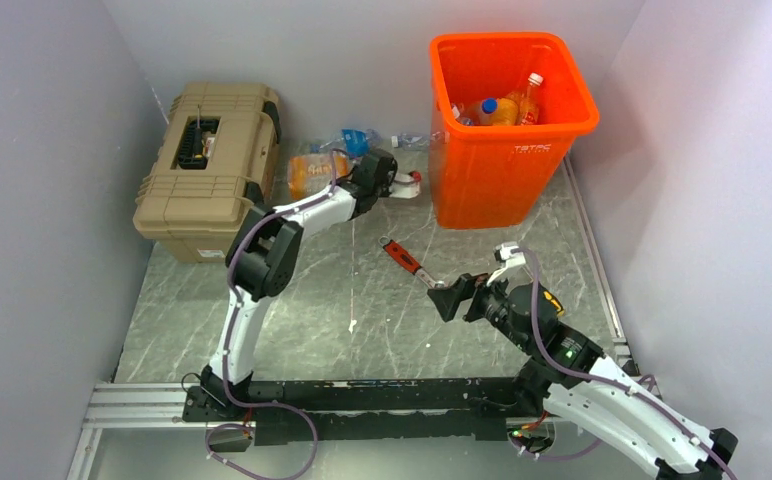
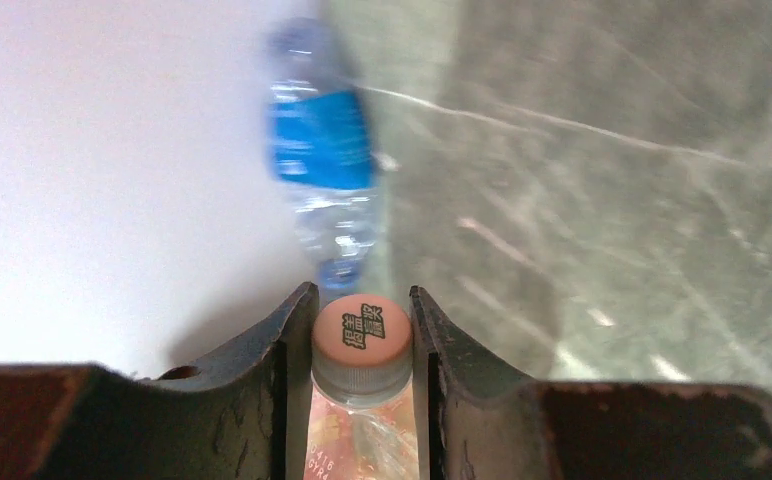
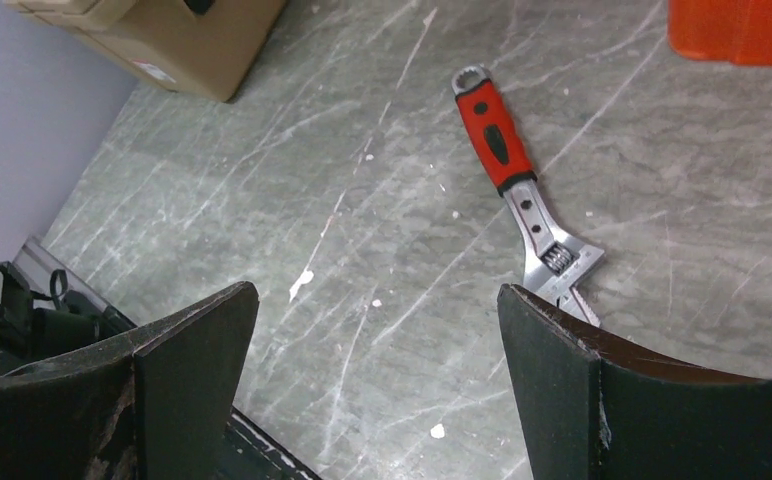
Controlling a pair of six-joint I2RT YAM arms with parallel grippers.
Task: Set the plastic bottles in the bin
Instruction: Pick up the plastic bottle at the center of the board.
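My left gripper (image 1: 399, 186) (image 2: 362, 296) is shut on the neck of a clear plastic bottle (image 2: 362, 340) with a pale red cap and a reddish label. It holds this bottle just right of the tan toolbox. Several bottles (image 1: 502, 108) lie inside the bin. More plastic bottles lie by the back wall: a blue-labelled one (image 1: 357, 140) (image 2: 322, 150) and a clear one (image 1: 409, 141). My right gripper (image 1: 452, 297) (image 3: 377, 295) is open, with nothing between its fingers, low over the floor.
A tan ribbed toolbox (image 1: 207, 165) (image 3: 162, 40) stands at the back left. A red-handled wrench (image 1: 407, 258) (image 3: 517, 190) lies on the grey marble floor just beyond my right gripper. Pale walls close in on both sides and the back.
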